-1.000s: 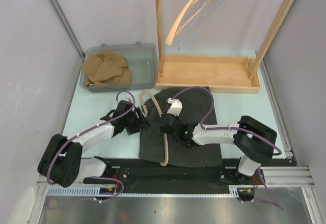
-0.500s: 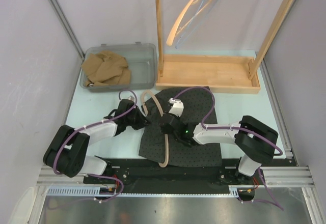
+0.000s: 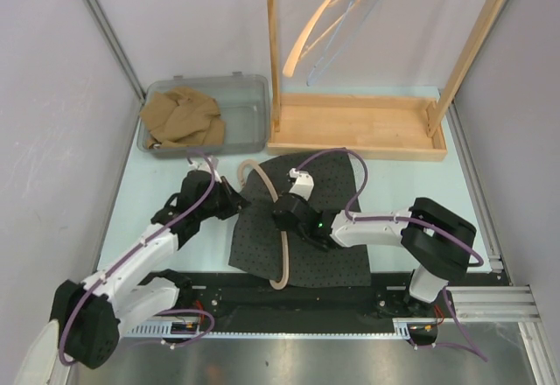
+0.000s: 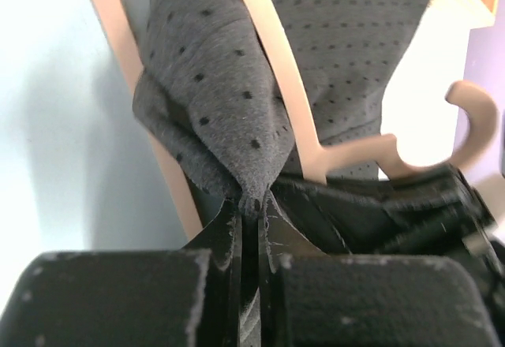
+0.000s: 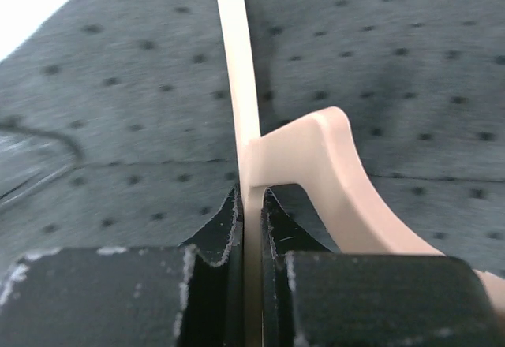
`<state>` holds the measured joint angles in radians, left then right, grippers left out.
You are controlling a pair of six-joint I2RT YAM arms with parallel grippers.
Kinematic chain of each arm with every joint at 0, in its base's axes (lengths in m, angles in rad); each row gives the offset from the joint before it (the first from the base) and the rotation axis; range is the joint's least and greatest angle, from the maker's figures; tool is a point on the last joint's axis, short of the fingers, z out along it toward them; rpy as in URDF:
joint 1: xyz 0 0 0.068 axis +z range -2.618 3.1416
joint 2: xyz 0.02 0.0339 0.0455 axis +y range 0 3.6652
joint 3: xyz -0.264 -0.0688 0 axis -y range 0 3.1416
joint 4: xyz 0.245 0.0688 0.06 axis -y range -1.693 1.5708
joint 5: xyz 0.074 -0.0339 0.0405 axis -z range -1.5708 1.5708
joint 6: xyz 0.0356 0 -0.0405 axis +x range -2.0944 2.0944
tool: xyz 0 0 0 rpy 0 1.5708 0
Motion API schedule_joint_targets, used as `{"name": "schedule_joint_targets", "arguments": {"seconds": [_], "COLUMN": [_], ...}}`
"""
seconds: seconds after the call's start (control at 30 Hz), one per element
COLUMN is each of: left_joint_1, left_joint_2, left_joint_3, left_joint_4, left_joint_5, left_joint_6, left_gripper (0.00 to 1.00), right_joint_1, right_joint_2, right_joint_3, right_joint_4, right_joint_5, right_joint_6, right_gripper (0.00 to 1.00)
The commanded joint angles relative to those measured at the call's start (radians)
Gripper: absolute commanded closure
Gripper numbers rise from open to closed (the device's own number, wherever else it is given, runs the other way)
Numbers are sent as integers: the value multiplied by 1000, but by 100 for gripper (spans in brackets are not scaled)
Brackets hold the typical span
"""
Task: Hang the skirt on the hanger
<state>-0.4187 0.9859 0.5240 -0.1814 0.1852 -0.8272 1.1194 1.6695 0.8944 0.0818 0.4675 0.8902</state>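
The dark grey dotted skirt (image 3: 319, 227) lies spread on the table in front of the arms. A beige hanger (image 3: 283, 258) lies across its left part, hook toward the right. My left gripper (image 3: 236, 203) is shut on a pinched-up fold at the skirt's left edge (image 4: 229, 118), just beside the hanger arm (image 4: 272, 55); its jaws (image 4: 251, 203) meet on the cloth. My right gripper (image 3: 285, 220) is shut on the hanger's thin bar (image 5: 246, 110), jaws (image 5: 252, 197) tight on it, with skirt fabric (image 5: 134, 87) underneath.
A clear bin (image 3: 254, 87) at the back left holds a tan cloth (image 3: 184, 115). A wooden rack (image 3: 354, 131) stands behind the skirt, with other hangers (image 3: 331, 19) dangling from its top bar. Grey walls close in both sides.
My left gripper has shut on the skirt's left edge and drawn it up. The right gripper has kept its hold on the hanger.
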Motion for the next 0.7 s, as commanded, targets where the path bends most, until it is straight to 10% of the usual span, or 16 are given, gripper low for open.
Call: {"name": "schedule_joint_targets", "arguments": {"seconds": [0.0, 0.67], "left_joint_1": [3, 6], "left_joint_2": [-107, -98], "left_joint_3": [41, -41], "left_joint_4": [-96, -262], "left_joint_5": [-65, -289], "left_joint_6": [50, 14], "left_gripper": [100, 100], "right_joint_1": [-27, -17], "right_joint_2": [0, -114], "right_joint_3": [21, 26], "right_joint_4": [-33, -184], "right_joint_5": [42, 214], "right_joint_6": [18, -129], "right_gripper": [100, 100]}}
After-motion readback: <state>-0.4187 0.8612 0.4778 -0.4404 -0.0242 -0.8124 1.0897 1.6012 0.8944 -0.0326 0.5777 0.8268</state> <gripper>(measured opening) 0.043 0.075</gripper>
